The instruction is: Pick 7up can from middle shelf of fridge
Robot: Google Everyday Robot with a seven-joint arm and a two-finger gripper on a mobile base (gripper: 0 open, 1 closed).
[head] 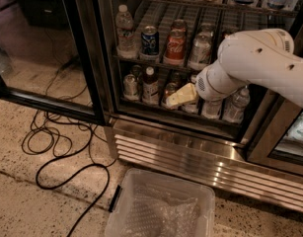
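Fridge (190, 152) with glass door (84, 53) swung open leftward, front unobstructed. Gripper (180, 96), opening cannot be told, hangs before the lowest rack. The 7up can (200, 51) stands above it, apart, at the middle shelf (161, 64) front edge, beside the Coca-Cola can (175, 47).

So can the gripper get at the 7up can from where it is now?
Probably, once raised. The gripper hangs before the lower shelf, below the 7up can. The can stands at the front of the middle shelf, glass door swung open, nothing in front of it.
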